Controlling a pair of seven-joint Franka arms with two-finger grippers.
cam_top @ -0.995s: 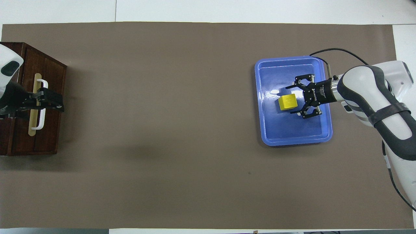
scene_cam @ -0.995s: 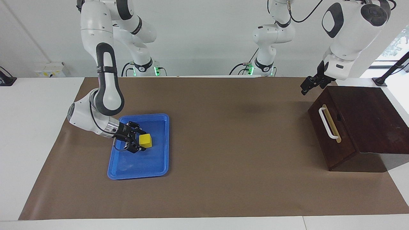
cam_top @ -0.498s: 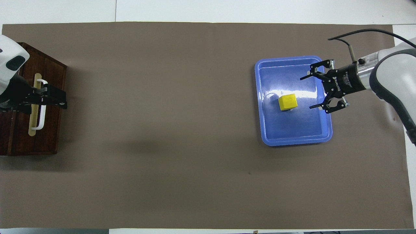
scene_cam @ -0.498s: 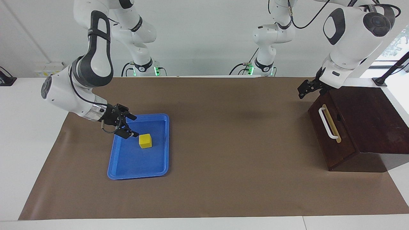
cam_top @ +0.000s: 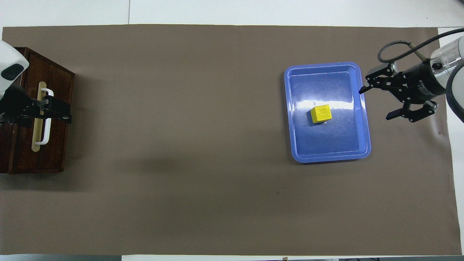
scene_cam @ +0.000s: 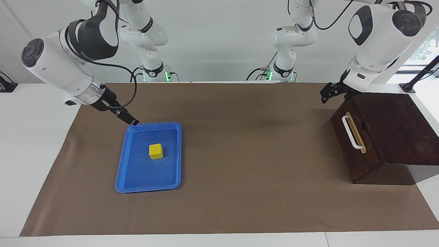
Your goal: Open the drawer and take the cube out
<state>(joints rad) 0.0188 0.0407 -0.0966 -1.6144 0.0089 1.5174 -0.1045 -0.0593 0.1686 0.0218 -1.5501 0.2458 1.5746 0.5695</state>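
The yellow cube [scene_cam: 156,151] [cam_top: 320,114] lies free in the blue tray [scene_cam: 137,183] [cam_top: 328,156]. My right gripper [scene_cam: 132,120] [cam_top: 376,103] is open and empty. It hangs in the air over the tray's edge toward the right arm's end of the table, clear of the cube. The dark brown drawer [scene_cam: 360,154] [cam_top: 54,156] is shut, its front flush with its box, white handle [scene_cam: 351,132] [cam_top: 46,119] showing. My left gripper [scene_cam: 325,96] [cam_top: 67,116] hangs by the drawer's upper corner, over the handle in the overhead view, holding nothing.
A brown mat [scene_cam: 260,192] covers the table. The drawer box stands at the left arm's end, the tray toward the right arm's end. White table margins [scene_cam: 34,144] run round the mat.
My right gripper, open around the cube a second ago, has risen and drawn back off the tray toward the right arm's end. The cube stayed put. My left gripper barely shifted.
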